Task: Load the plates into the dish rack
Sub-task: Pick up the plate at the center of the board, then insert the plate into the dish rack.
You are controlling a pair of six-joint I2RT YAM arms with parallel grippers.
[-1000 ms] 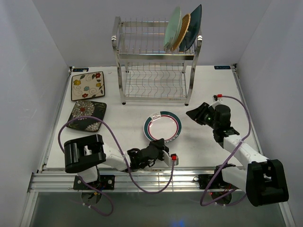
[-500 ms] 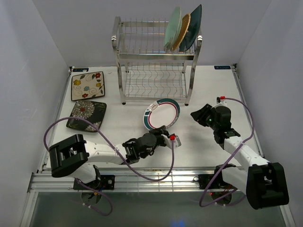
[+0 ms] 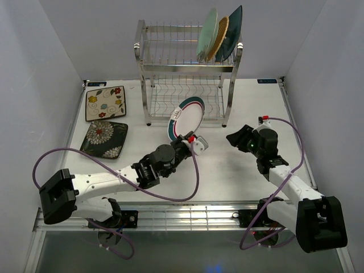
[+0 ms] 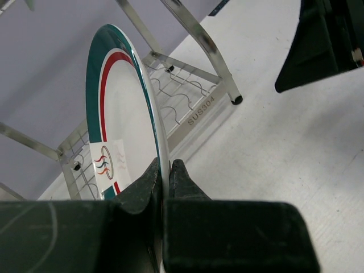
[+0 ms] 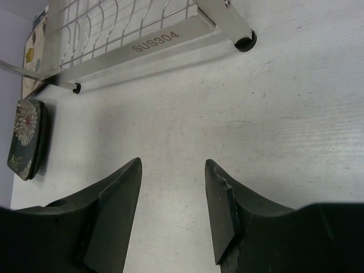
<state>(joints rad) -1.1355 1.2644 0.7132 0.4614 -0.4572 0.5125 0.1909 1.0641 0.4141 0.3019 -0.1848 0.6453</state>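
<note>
Across a white worktop (image 3: 227,165) boxed in by pale walls (image 3: 34,68), the striped-rim plate (image 3: 185,116) is held on edge just before the dish rack (image 3: 185,74).
That plate's lower rim is clamped by the left hand (image 4: 166,166), and the plate is tilted in front of the rack's lower tier, between the front posts. A pale green plate (image 3: 207,33), a woven orange-tan plate (image 3: 219,38) and a teal plate (image 3: 233,31) are slotted at the right end of the upper tier. A cream floral plate (image 3: 106,103) and a dark floral plate (image 3: 104,138) are laid flat near the worktop's left edge. From the left wrist, a printed label (image 4: 108,162) is made out on the held plate's face. From the right wrist, the right hand (image 5: 172,168) is shown with fingers apart over bare surface, near the rack's right front foot, with open worktop around it.
</note>
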